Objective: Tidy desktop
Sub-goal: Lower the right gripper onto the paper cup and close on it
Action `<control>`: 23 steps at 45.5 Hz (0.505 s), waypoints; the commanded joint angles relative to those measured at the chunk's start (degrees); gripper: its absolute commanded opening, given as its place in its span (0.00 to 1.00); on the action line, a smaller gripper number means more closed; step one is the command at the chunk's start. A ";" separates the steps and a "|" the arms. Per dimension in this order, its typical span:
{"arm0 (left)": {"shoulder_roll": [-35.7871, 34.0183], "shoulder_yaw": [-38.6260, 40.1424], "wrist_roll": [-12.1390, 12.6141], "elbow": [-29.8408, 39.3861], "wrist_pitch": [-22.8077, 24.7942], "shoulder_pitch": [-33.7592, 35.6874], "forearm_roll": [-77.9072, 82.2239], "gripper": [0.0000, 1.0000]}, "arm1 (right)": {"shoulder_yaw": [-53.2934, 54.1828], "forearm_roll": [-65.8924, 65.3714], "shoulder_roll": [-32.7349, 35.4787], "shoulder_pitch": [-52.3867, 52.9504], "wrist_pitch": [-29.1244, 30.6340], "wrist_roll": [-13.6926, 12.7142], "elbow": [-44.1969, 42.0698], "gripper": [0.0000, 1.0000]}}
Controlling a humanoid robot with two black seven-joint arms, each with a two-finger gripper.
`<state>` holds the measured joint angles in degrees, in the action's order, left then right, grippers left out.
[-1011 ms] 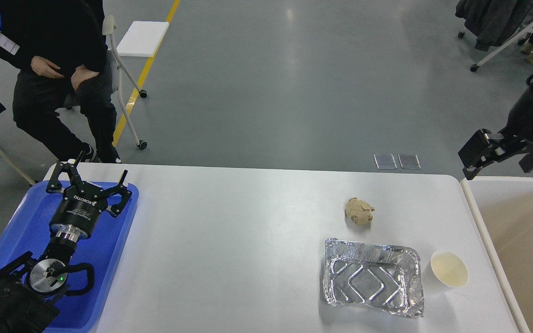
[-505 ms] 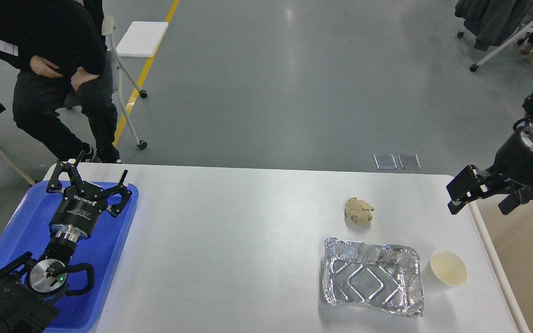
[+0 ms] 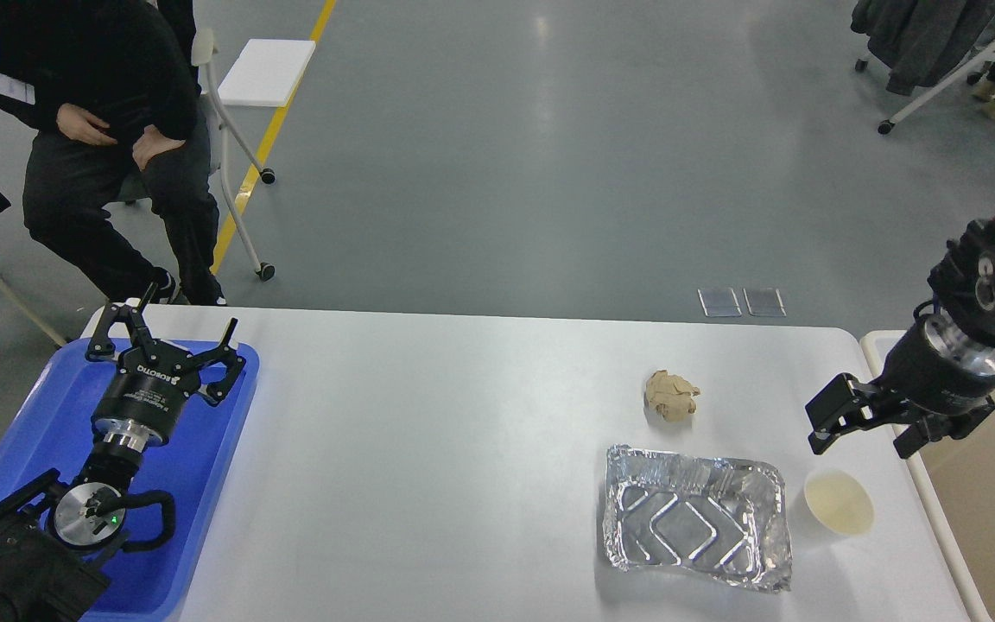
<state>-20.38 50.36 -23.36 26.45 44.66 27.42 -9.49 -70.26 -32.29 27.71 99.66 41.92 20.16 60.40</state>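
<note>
Hovering right tool open-fingered above desktop right edge, near cup.

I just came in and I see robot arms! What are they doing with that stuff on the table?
The robot is tidying the big white desktop. Its right gripper is open, holds nothing, and hangs above the small cream paper cup. Beside the cup lie a crinkled silver foil tray and a crumpled brown paper ball. The left gripper is open too, over the blue plastic tray. Nothing is picked up right now.
</note>
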 commanded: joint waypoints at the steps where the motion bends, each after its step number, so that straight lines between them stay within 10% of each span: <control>1: -0.01 0.00 -0.02 0.00 -0.01 0.00 0.00 0.99 | 3.72 -0.49 0.15 -8.60 -4.82 -0.99 -3.63 0.99; 23: -0.01 0.00 -0.02 0.00 -0.01 0.00 0.00 0.99 | 5.39 -6.99 1.65 -14.58 -16.25 -3.81 -3.98 0.99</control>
<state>-20.38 50.36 -23.39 26.46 44.65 27.42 -9.49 -66.50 -35.21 28.94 88.58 30.20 17.70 56.87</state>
